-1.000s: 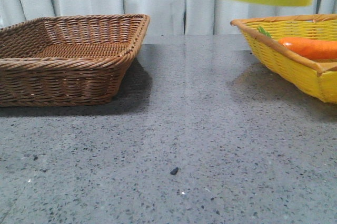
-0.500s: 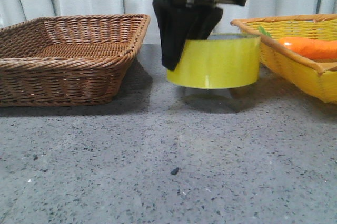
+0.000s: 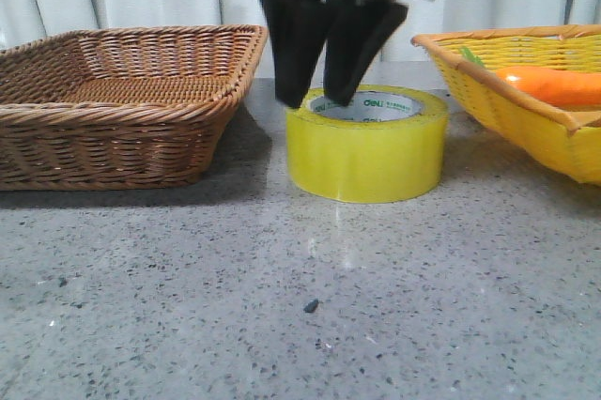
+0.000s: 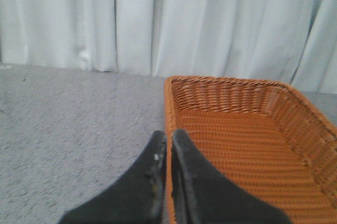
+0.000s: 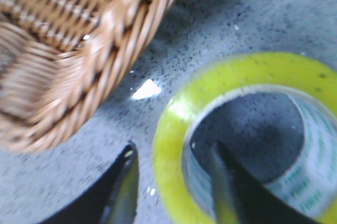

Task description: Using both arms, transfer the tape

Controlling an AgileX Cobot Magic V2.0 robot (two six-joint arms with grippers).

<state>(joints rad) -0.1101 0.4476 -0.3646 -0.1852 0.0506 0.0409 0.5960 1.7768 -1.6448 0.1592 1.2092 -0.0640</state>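
Observation:
The tape (image 3: 366, 158), a wide yellow roll with a white core printed "deli", stands flat on the grey table between the two baskets. My right gripper (image 3: 315, 100) hangs over its left rim, open. One finger is outside the roll and one is inside the core. In the right wrist view the tape (image 5: 237, 71) lies on the table, and the right gripper (image 5: 172, 153) straddles its wall with a gap at the outer finger. My left gripper (image 4: 167, 135) is shut and empty, by the brown basket's rim. It is out of the front view.
A brown wicker basket (image 3: 122, 109) stands at the left of the table; it also shows in the left wrist view (image 4: 237, 140) and the right wrist view (image 5: 79, 50). A yellow basket (image 3: 526, 109) at the right holds an orange carrot (image 3: 554, 85). White curtains hang behind.
My right gripper carried the tape from the upper right down to the table's middle. The tape now rests on the table and the fingers have opened off its wall.

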